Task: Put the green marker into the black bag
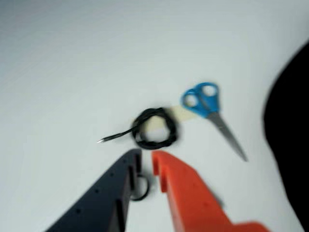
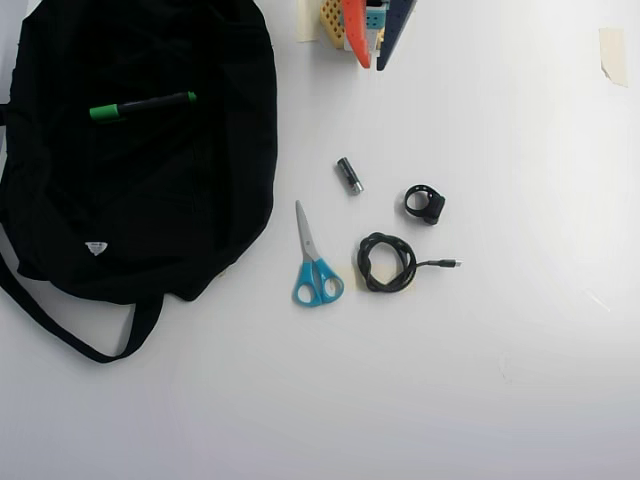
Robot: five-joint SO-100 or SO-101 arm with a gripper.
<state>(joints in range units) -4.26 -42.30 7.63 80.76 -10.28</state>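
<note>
- White counter (image 2: pixel 520 380), overhead view, left to right.
- black bag (image 2: pixel 200 240) far left; green marker (image 2: pixel 140 106) lies on its fabric, apparently delivered.
- scissors (image 2: pixel 315 262), battery (image 2: pixel 349 174), coiled cable (image 2: pixel 385 262) untouched mid-counter.
- claw (image 2: pixel 368 60) at top edge, jaws slightly parted, grasping nothing.

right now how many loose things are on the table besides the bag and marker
4: the scissors beside the black bag, the coiled cable right of them, the battery above, and a small black ring piece. The bag may hide more.
</note>
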